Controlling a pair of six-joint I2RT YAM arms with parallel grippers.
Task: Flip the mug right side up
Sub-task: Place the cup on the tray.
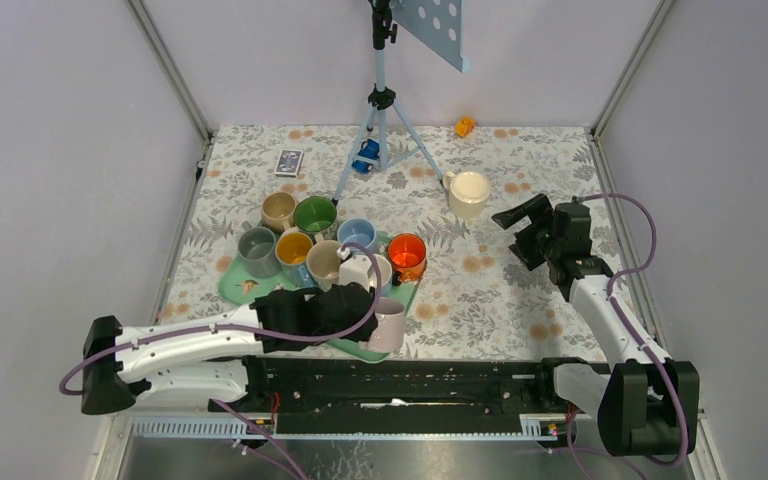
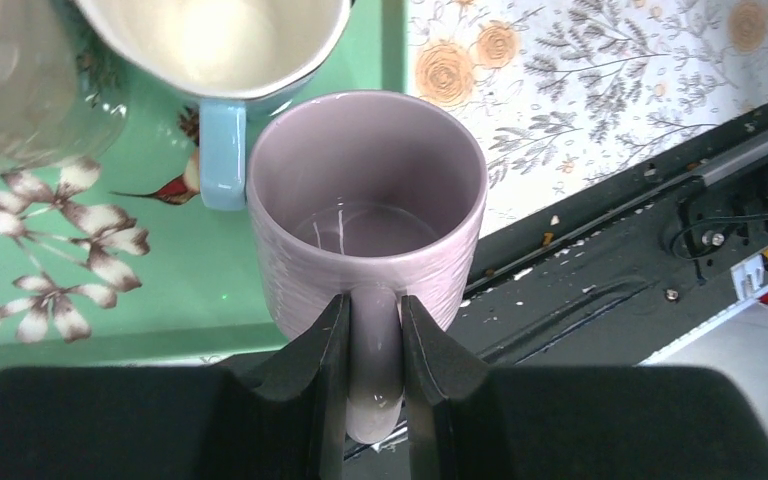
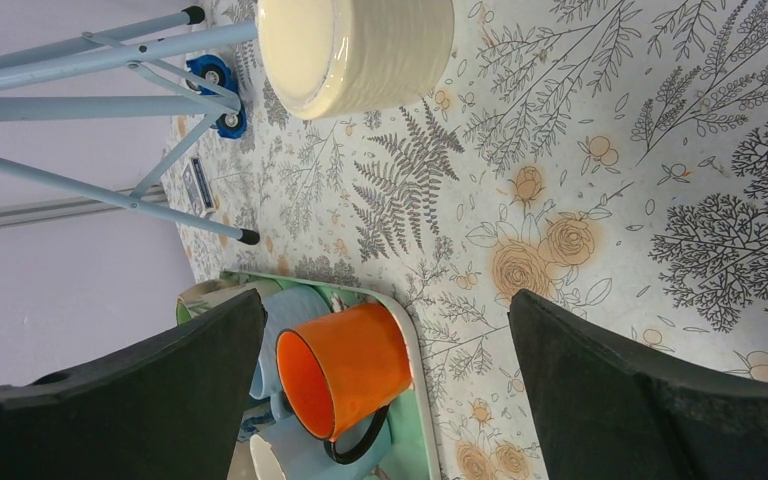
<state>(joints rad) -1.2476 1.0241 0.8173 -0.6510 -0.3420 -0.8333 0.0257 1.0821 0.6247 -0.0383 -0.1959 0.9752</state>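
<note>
The pale lilac ceramic mug (image 2: pixel 365 220) is at the five o'clock corner of the green floral tray (image 2: pixel 160 290), its handle pinched between the left gripper's (image 2: pixel 373 310) jaws. Toward three o'clock on the flower-patterned desk (image 1: pixel 500 290), the right gripper (image 3: pixel 385 300) hovers with its jaws spread and empty.

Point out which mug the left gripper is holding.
The lilac mug at the green tray's near right edge, its handle pinched by the left gripper. The other mugs stand free, none gripped.
</note>
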